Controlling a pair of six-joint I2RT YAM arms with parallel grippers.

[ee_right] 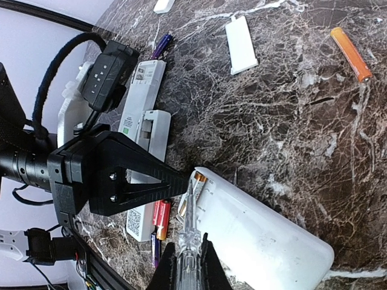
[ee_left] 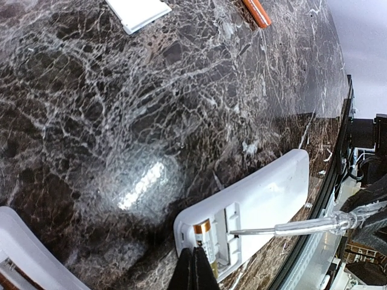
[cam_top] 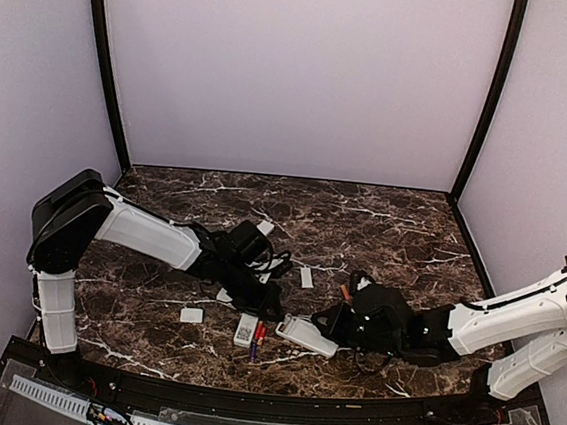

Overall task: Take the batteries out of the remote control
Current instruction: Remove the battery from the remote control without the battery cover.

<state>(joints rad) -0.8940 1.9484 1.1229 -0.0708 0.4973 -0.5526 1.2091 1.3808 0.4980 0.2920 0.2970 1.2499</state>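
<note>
Left wrist view: battery [ee_left: 203, 234] to be levered gently with screwdriver [ee_left: 302, 227] clamped in right tool [ee_right: 189, 266], remote [ee_left: 266, 196] steadied by closed left tool [ee_left: 194, 266].

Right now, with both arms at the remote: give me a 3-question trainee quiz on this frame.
1. True or false: the right gripper holds a screwdriver.
2. What sits in the open remote's compartment? A) a battery B) a white cover C) nothing
3. Fill in: the loose orange battery lies on the ___.
Key: 1 true; 2 A; 3 table.
</note>
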